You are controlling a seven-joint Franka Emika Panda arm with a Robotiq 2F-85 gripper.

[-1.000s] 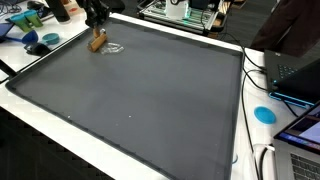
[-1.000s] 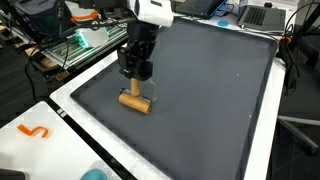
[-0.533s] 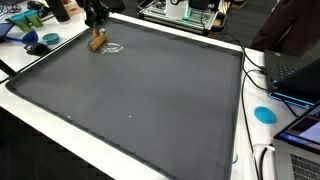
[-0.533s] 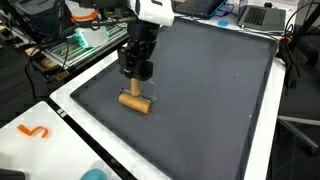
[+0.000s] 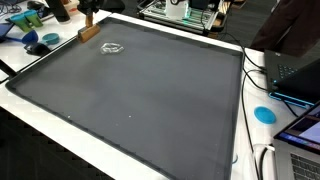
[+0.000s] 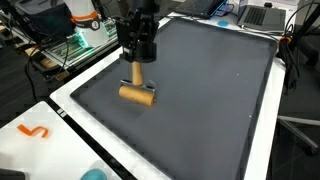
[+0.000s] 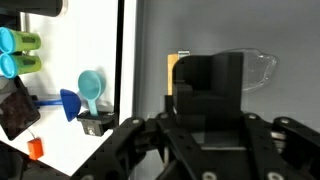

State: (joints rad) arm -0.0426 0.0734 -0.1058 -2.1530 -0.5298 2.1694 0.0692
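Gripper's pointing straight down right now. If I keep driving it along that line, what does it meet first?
The wooden roller hangs by its stem directly below the gripper, so the roller would probably press onto the dark mat first. The gap between roller and mat is hard to judge.

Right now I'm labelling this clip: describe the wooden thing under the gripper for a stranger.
Start at the dark grey mat on the white table. Near one corner the gripper holds a wooden roller by a thin stem: a short tan cylinder, unlike the clear plastic piece beside it.
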